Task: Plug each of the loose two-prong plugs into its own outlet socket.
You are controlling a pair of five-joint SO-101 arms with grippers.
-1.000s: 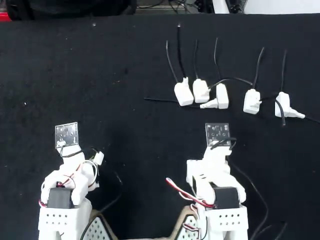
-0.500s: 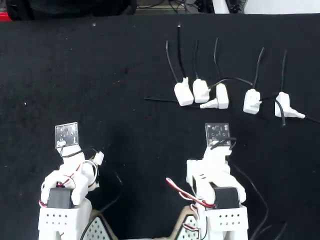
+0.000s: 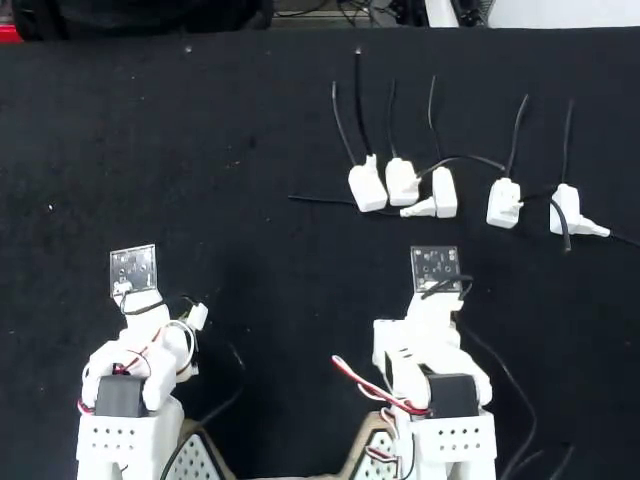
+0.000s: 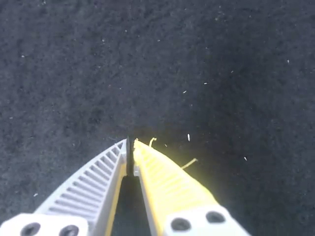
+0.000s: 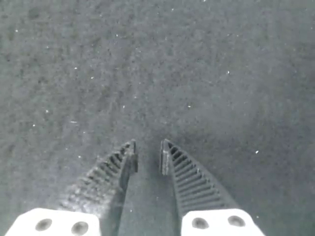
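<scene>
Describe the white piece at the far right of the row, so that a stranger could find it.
On the right half of the black table lies a row of white pieces with black cords. Take the piece at its right end: unlike its plain neighbour, it has a small white part jutting sideways to the right.

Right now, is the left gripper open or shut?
Shut: the left gripper has its fingertips touching, nothing between them.
</scene>
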